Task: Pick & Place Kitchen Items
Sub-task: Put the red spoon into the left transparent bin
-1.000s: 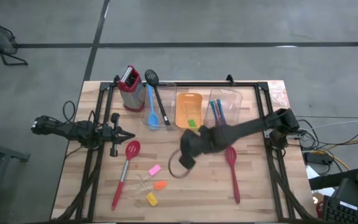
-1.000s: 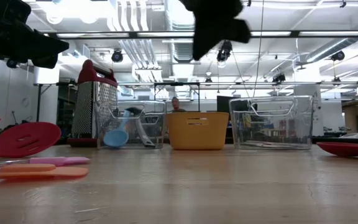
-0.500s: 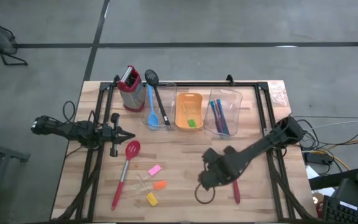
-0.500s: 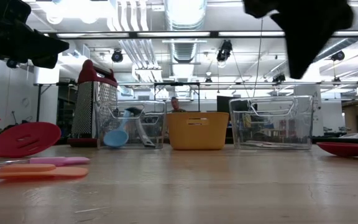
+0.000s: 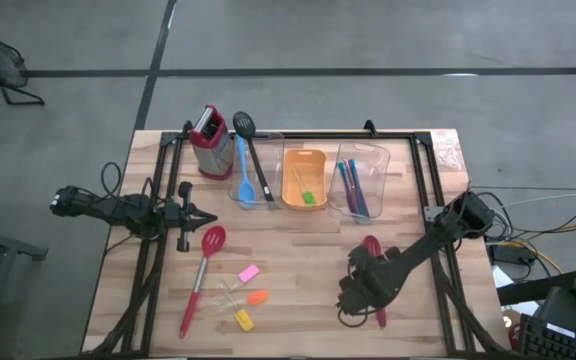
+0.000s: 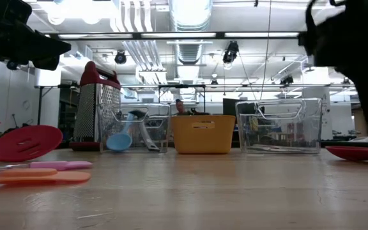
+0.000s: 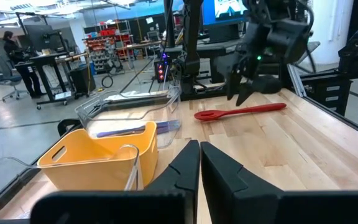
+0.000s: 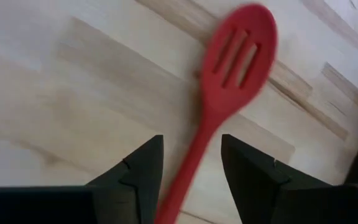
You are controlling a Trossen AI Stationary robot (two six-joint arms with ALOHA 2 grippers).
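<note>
The wooden table (image 5: 298, 255) stands on a grey concrete floor (image 5: 368, 40) crossed by dark seams. Beyond its far edge lies a large workshop: an open ceiling with white ducts (image 6: 190, 25), pipes and bright strip lights (image 6: 260, 35). Desks with monitors (image 7: 229, 7), shelving (image 7: 107, 40) and an office chair (image 7: 5, 65) fill the room. A person (image 7: 10, 40) stands far off.

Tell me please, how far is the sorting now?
Done: spoons stand in the left bin, cutlery in the right bin. In hand: nothing yet; the right gripper is open over the red slotted spoon. Left: that spoon, the red spatula, the small pieces. The left gripper waits shut.
</note>
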